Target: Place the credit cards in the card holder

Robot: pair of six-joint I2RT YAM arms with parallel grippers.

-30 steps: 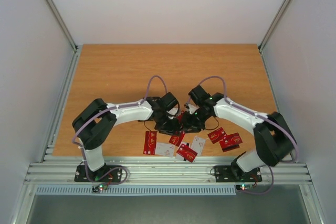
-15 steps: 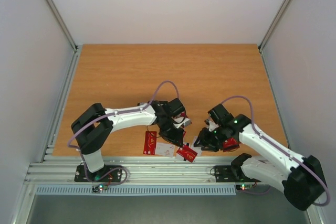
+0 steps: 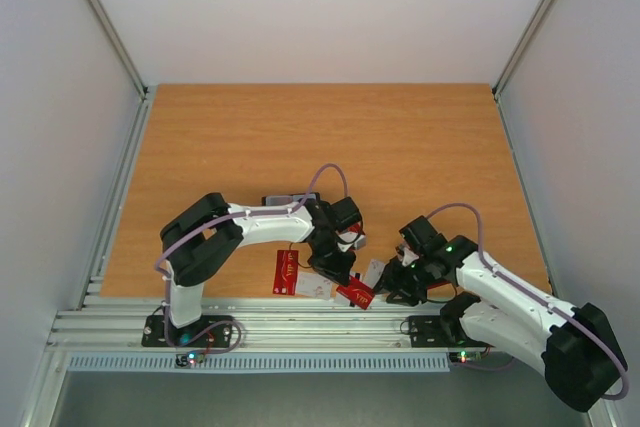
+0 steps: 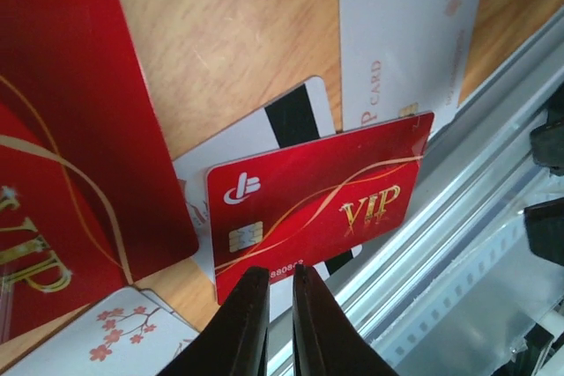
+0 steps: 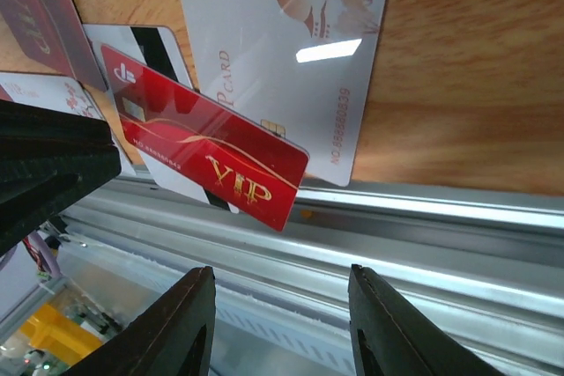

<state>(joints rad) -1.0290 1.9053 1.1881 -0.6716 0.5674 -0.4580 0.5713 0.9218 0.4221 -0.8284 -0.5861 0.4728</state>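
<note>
**A:** The left hand (image 4: pixel 279 281) is down low over the spread of cards. Its fingers are drawn in to a thin slit with nothing between them, and the tips lie right on the near edge of the red VIP card (image 4: pixel 317 209).

**B:** So that's not a pinch?

**A:** I'd say not. The card lies flat to the camera and the fingers close across its face, not over and under it. It reads like a narrow pusher, set there to slide the card.

**B:** Where does the card sit?

**A:** Just ahead of those tips, on top of a white striped card (image 4: pixel 256 143). One end hangs past the desk (image 4: pixel 238 33) over the aluminium rail (image 5: pixel 423 244). I reckon that overhang is the point, since a flat card is hard to lift off the wood.

**B:** And the right hand?

**A:** The right hand (image 5: pixel 280 275) hangs beyond the desk edge, fingers moderately apart and empty. The overhanging corner is just ahead of them, and a pale card (image 5: pixel 282 59) lies further ahead.

**B:** The card holder?

**A:** From above there's a dark flat thing (image 3: pixel 290 197) well behind the left hand, beside the forearm. That's probably it, but it's too small to be sure.
</note>
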